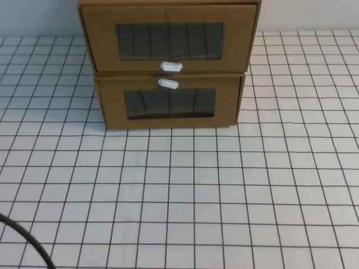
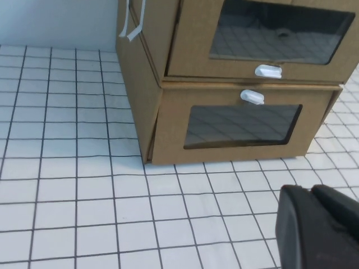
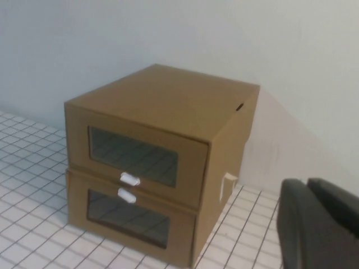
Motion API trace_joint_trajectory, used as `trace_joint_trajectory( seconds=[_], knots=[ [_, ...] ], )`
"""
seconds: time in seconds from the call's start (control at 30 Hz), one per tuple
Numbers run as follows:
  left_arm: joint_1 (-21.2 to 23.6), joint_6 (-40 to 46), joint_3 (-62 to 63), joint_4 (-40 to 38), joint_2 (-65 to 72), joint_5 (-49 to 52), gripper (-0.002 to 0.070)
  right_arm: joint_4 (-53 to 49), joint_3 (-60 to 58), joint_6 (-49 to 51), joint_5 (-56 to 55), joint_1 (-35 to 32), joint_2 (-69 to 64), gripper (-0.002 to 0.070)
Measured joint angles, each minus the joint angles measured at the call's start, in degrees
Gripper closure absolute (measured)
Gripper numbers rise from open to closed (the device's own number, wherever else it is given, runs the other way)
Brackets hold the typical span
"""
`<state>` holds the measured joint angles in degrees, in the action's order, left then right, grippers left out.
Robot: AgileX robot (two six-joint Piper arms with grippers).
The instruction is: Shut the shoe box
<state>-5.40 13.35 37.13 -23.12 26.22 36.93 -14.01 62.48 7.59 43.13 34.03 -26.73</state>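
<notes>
Two brown cardboard drawer boxes stand stacked at the table's far side. The upper one is the shoe box (image 1: 168,22), with a clear window and a white pull tab (image 1: 171,66) just below it. Its drawer front (image 2: 196,50) sticks out a little from the casing. The same box fills the middle of the right wrist view (image 3: 168,106). My left gripper (image 2: 310,193) hangs shut and empty over the tiles, in front of the boxes and clear of them. My right gripper (image 3: 307,185) is shut and empty, off to the stack's right side. Neither gripper shows in the high view.
The lower box (image 1: 168,117) has its white tab (image 1: 168,84) above its window. The gridded white tabletop (image 1: 185,196) spreads out in front of the stack. A black cable (image 1: 28,241) curves across the near left corner. A pale wall (image 3: 280,50) stands behind the boxes.
</notes>
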Motion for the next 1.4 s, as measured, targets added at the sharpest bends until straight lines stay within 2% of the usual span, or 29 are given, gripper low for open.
trace_joint_trajectory(
  seconds=[0.23, 0.43, 0.7, 1.4],
  knots=[
    [0.0, -0.9, -8.4, -2.3, -6.0, -5.7, 0.068, -1.0, -31.1, 4.2, -9.6, 0.0, 16.4, 0.0689],
    [0.0, -1.0, -8.9, -2.4, -6.1, -6.8, 0.068, -3.2, -45.1, 4.3, -16.2, 0.0, 21.2, 0.0689],
    [0.0, -1.1, -8.9, -2.5, -6.1, -7.2, 0.068, -4.8, -47.0, 4.3, -20.1, 0.0, 21.4, 0.0689],
    [0.0, -1.2, -8.9, -2.5, -6.1, -7.3, 0.068, -4.8, -47.0, 4.4, -20.4, 0.0, 21.6, 0.069]
  ],
)
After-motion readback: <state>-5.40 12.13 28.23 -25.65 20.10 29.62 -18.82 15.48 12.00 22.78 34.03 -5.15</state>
